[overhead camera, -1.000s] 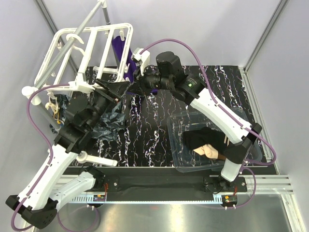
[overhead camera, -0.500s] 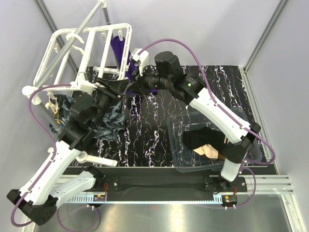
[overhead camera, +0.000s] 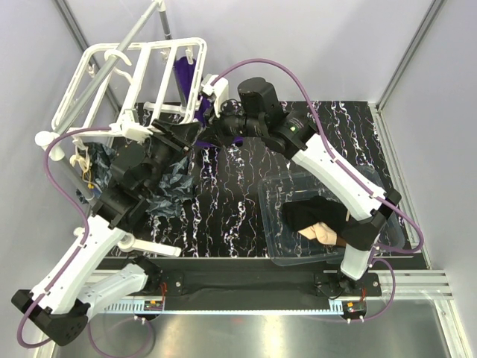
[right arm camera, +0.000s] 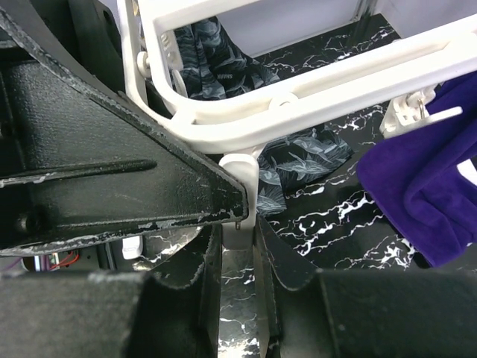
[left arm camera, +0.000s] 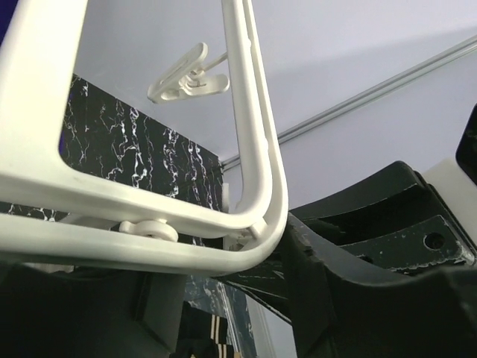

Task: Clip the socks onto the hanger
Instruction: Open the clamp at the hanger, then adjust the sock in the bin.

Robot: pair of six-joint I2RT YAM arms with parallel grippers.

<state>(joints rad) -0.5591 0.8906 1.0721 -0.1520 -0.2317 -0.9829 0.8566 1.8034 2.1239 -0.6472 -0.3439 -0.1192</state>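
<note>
Now left tool (overhead camera: 181,135) nearer hanger (overhead camera: 141,46) corner; right tool (right arm camera: 240,233) pinching clip (right arm camera: 240,177).

We look down from above and behind the arm bases (overhead camera: 339,283) on the whole bench (overhead camera: 246,194), its far edge uppermost, with the hanger (overhead camera: 141,46) over the far-left corner. Our left wrist camera sits close under the hanger, facing roughly level towards the wall (left arm camera: 358,45). Our right wrist camera looks steeply down, very near, past a clip (right arm camera: 240,175) to the bench. All three share one corner of the hanger.
</note>
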